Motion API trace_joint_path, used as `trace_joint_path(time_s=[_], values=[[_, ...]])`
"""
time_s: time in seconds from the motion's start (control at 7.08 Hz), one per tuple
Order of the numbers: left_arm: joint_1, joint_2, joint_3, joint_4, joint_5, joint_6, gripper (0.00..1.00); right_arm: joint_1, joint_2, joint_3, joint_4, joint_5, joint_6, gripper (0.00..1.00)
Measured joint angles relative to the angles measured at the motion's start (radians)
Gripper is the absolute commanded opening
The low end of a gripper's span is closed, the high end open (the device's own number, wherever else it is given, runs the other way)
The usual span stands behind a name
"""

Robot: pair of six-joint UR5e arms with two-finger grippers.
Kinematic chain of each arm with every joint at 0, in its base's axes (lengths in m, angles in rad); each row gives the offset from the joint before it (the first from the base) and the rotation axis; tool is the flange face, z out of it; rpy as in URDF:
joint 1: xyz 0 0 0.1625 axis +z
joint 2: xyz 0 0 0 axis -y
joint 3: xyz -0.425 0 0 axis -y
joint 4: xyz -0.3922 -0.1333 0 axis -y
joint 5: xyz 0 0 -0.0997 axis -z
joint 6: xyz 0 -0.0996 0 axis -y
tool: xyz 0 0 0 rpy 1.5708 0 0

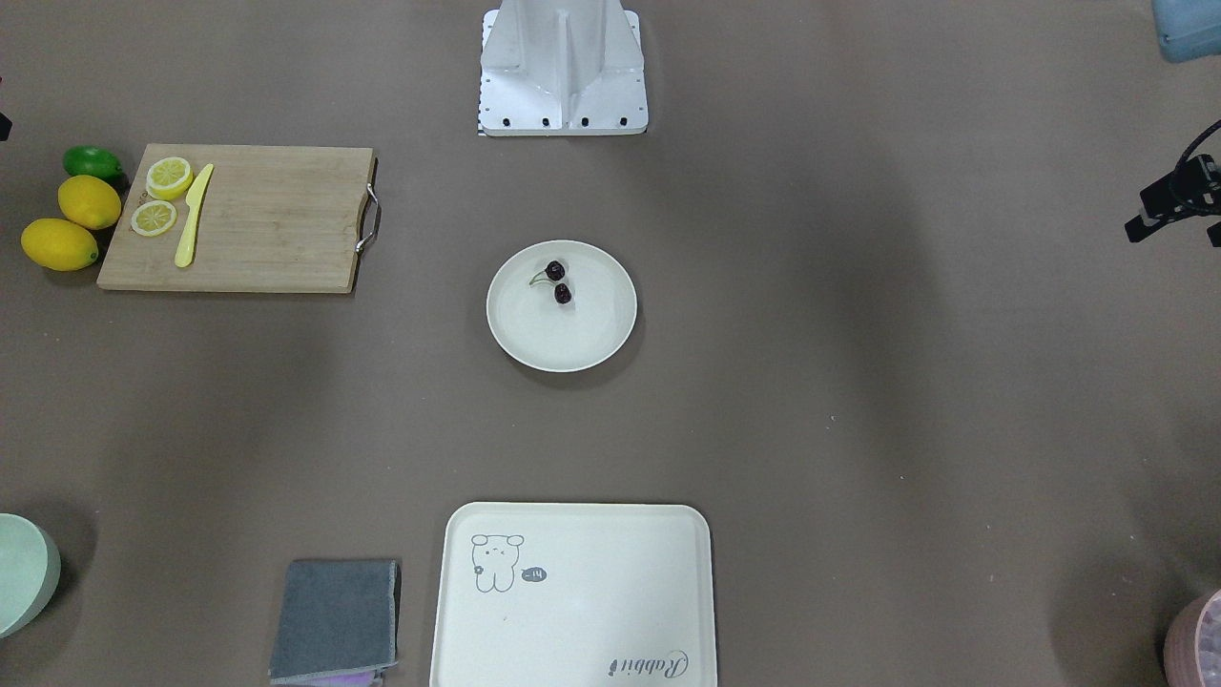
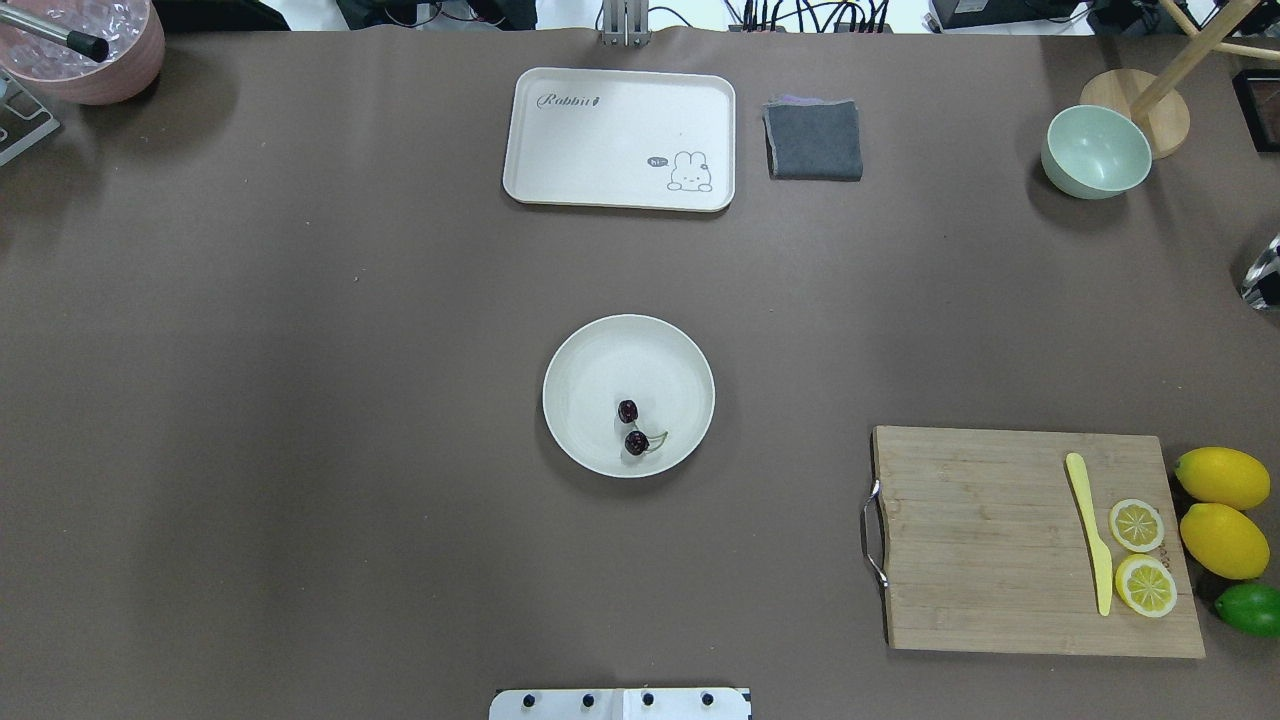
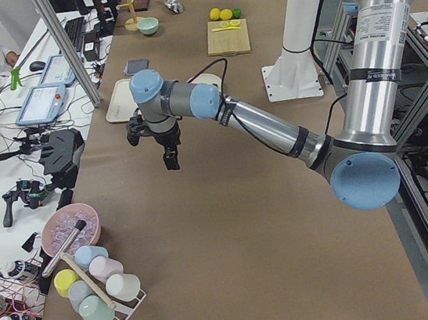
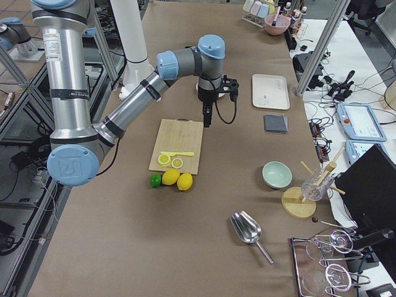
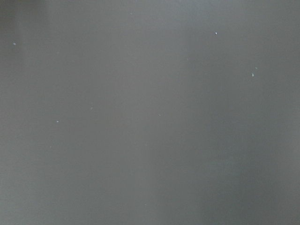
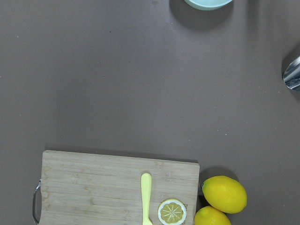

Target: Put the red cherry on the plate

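The red cherry [image 1: 563, 293] [image 2: 636, 442], a dark pair joined by thin green stems, lies inside the round off-white plate [image 1: 520, 334] [image 2: 590, 370] at the table's middle, toward the rim on the robot's side. No gripper touches it. My left gripper [image 3: 171, 162] hangs above the table and appears in the exterior left view and at the front view's right edge, and it is open. My right gripper [image 4: 206, 120] hangs beyond the cutting board's far edge, seen only in the exterior right view, and it is open too. The left wrist view holds only bare brown table.
A wooden cutting board [image 2: 980, 540] with a yellow knife [image 2: 1092, 530] and two lemon slices [image 2: 1137, 525] lies front right beside two lemons [image 2: 1222, 478] and a lime [image 2: 1250, 608]. A cream tray [image 2: 600, 130], grey cloth [image 2: 814, 140], green bowl [image 2: 1096, 152] and pink bowl [image 2: 120, 70] line the far edge.
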Motion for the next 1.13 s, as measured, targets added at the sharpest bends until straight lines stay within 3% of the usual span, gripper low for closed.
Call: trace_joint_path(time_s=[0.56, 1.13], values=[[-0.05, 0.098, -0.013, 0.031, 0.007, 0.179, 0.97, -0.007, -0.09, -0.034, 0.018, -0.009, -0.17, 1.0], [-0.108, 0.245, -0.112, 0.026, 0.0, 0.301, 0.98, 0.026, -0.277, -0.013, 0.246, 0.002, -0.224, 1.0]])
